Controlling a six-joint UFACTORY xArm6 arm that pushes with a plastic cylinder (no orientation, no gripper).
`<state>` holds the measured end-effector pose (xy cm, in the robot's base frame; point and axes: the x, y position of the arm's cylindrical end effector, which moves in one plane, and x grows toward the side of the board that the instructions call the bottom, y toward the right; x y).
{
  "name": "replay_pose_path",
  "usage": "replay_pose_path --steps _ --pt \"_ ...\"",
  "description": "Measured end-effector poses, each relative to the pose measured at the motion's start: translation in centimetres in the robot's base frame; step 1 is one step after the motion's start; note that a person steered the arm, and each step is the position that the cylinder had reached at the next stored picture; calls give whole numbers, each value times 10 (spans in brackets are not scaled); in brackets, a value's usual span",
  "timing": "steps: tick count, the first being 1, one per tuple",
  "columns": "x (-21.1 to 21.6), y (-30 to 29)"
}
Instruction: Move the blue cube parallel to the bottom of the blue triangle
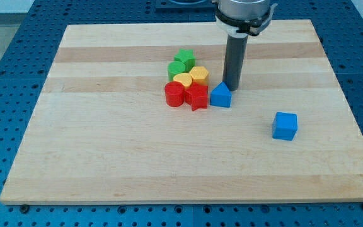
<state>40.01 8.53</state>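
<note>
Blue cube (285,125) sits alone on the pale wooden worktop (106,157), well apart from the blue triangle (220,95); my tip (231,87), no claw, stands just behind that triangle.

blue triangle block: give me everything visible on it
The blue triangle is a small solid prism, matte blue, resting flat on the wooden board with its apex toward the view's top. Its left side sits against or very near the red star. My tip stands just behind its upper right edge, seemingly touching. The blue cube lies apart, lower right.
</note>
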Motion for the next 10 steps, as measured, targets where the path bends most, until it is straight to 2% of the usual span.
replay_pose_path --steps 2,3,4,6,10 --pt "62 165" --pt "100 180" --pt "110 164" --pt "95 111" --pt "94 -4"
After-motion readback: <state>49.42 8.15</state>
